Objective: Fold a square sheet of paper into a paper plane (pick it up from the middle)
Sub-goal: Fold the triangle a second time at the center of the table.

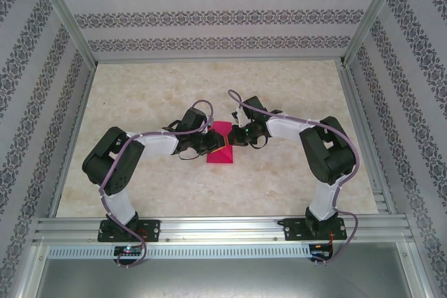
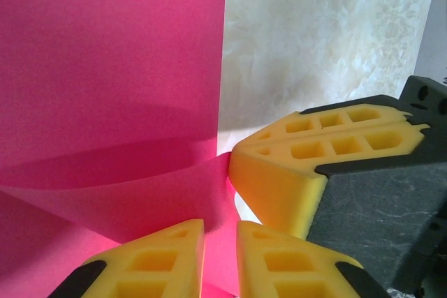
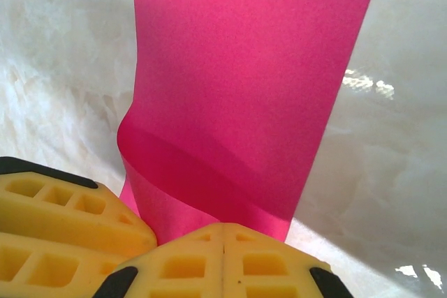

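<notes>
The right gripper (image 3: 223, 228) pinches the paper's (image 1: 222, 144) lifted edge while the left gripper (image 2: 220, 227) stands slightly parted astride it, so an uneven pull could tear it.

square sheet of paper (image 1: 222, 150): thin paper, matt, smooth | table (image 1: 279, 88): pale marble-look top, polished, glossy glints | left hand (image 2: 221, 262) pads (image 2: 164, 259): yellow, matt, foam-like, moulded pockets | right hand (image 3: 223, 232) shell (image 2: 377, 200): black plastic, matt, fine-grained | frame rails (image 1: 223, 227): bare silvery metal, satin
</notes>
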Controlling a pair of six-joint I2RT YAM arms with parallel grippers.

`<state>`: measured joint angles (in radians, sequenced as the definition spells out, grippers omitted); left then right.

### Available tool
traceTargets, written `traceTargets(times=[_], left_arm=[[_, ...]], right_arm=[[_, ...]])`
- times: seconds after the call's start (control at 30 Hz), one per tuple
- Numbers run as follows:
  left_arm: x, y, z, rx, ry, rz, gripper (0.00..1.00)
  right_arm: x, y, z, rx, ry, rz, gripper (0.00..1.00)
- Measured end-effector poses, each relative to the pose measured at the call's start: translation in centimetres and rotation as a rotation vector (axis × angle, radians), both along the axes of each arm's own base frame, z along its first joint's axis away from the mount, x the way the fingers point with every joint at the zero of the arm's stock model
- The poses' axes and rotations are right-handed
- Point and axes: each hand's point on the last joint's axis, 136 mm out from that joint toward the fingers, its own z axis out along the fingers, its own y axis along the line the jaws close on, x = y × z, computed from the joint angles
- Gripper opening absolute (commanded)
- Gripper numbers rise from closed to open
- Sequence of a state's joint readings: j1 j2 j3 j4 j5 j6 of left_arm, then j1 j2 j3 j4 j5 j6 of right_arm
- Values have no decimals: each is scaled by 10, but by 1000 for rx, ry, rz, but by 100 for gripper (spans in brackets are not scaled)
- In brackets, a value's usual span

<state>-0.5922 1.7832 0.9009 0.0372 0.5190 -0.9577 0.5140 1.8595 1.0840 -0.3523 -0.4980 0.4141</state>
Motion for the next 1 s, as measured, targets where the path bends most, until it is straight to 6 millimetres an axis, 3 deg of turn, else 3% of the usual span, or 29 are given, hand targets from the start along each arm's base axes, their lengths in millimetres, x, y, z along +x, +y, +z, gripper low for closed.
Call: traceTargets(times=[0.57, 1.0], left_arm=[[1, -1, -2, 2, 3, -1, 20], [1, -1, -16, 19, 29, -1, 20]], right_arm=[[-2, -2, -7, -14, 18, 4, 0], [-2, -3, -8, -21, 16, 0, 0]])
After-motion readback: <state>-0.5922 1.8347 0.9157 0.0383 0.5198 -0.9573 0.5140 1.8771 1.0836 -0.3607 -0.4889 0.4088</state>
